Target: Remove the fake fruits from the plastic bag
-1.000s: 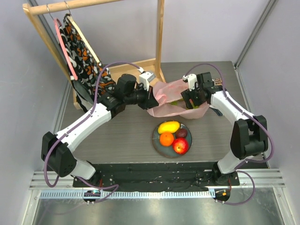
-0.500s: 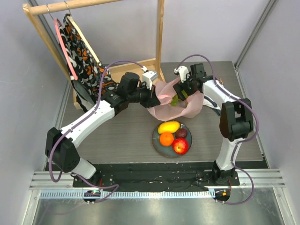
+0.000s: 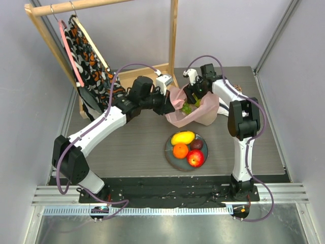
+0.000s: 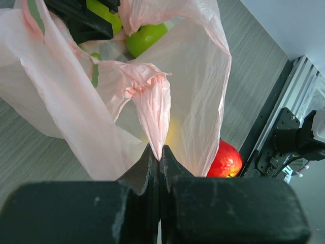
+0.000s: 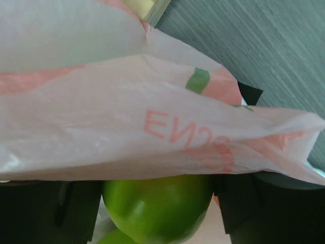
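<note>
The pink plastic bag [image 3: 203,113] stands at the back of the table, mouth up. My left gripper [image 3: 168,104] is shut on a fold of its left rim [image 4: 158,127] and holds it up. My right gripper [image 3: 191,100] is in the bag's mouth, open around a green apple [image 5: 157,208] between its fingers [image 5: 244,211], with bag film [image 5: 127,127] draped over it. The left wrist view shows that apple [image 4: 144,38] and more green fruit [image 4: 104,12] by the right gripper. A mango [image 3: 183,137], orange [image 3: 180,151], purple fruit [image 3: 196,144] and red apple [image 3: 195,158] lie on the plate [image 3: 169,158].
A wooden rack [image 3: 172,35] with a patterned cloth [image 3: 94,71] on a pink hanger stands at the back left, its base frame just behind the left gripper. Grey walls close in both sides. The plate sits just in front of the bag.
My right gripper has swung left from the bag's right side into its mouth, and a green apple now shows in it. My left gripper has shifted slightly right and back, still holding the rim.
</note>
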You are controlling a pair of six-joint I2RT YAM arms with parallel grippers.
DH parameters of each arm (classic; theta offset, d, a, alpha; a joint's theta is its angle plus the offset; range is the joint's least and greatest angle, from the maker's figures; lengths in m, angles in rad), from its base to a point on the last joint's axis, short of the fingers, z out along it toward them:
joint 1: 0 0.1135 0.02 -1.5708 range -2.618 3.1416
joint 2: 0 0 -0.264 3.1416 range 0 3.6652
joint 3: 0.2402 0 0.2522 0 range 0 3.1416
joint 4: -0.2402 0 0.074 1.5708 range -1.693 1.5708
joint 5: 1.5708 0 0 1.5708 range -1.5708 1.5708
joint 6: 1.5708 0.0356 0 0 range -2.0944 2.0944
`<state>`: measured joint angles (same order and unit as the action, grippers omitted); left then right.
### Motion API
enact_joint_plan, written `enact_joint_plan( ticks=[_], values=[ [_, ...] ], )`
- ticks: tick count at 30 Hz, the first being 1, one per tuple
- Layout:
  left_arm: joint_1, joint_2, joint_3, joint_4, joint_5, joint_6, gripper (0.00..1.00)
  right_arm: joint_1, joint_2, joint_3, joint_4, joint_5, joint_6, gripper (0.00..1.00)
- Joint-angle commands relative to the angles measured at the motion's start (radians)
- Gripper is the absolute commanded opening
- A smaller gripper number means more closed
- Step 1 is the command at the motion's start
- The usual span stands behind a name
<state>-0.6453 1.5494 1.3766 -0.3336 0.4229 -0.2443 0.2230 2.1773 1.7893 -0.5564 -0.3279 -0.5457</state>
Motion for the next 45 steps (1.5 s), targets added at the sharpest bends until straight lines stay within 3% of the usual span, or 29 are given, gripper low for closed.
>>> enact_joint_plan(
  ticks=[1,2,5,13,20,24,29,35,45],
  values=[
    [0.003,0.003,0.047,0.011,0.008,0.023,0.00,-0.001,-0.033,0.045,-0.042,-0.023,0.007,0.75],
    [0.003,0.003,0.050,0.011,0.008,0.022,0.00,0.001,-0.048,0.038,-0.043,-0.025,0.009,0.66],
    [0.003,0.003,0.050,0.019,0.005,0.022,0.00,0.001,-0.146,-0.010,-0.027,-0.031,0.030,0.56],
    [0.003,-0.002,0.033,0.042,-0.003,0.033,0.00,0.009,-0.453,-0.113,-0.094,-0.181,0.072,0.40],
    [0.032,0.000,0.029,0.056,-0.045,-0.001,0.00,0.073,-0.669,-0.186,-0.259,-0.263,0.061,0.43],
    [0.088,0.009,0.030,0.080,-0.050,-0.062,0.00,0.212,-0.764,-0.211,-0.376,-0.258,-0.003,0.43],
    [0.127,0.026,0.061,0.079,-0.055,-0.049,0.00,0.462,-0.864,-0.229,-0.315,-0.183,0.022,0.43],
    [0.139,0.006,0.061,0.068,-0.107,-0.023,0.00,0.578,-0.812,-0.198,-0.306,-0.224,0.076,0.43],
    [0.207,-0.017,0.067,0.070,-0.159,0.000,0.00,0.608,-0.715,-0.437,-0.292,-0.244,-0.011,0.44]
  ],
)
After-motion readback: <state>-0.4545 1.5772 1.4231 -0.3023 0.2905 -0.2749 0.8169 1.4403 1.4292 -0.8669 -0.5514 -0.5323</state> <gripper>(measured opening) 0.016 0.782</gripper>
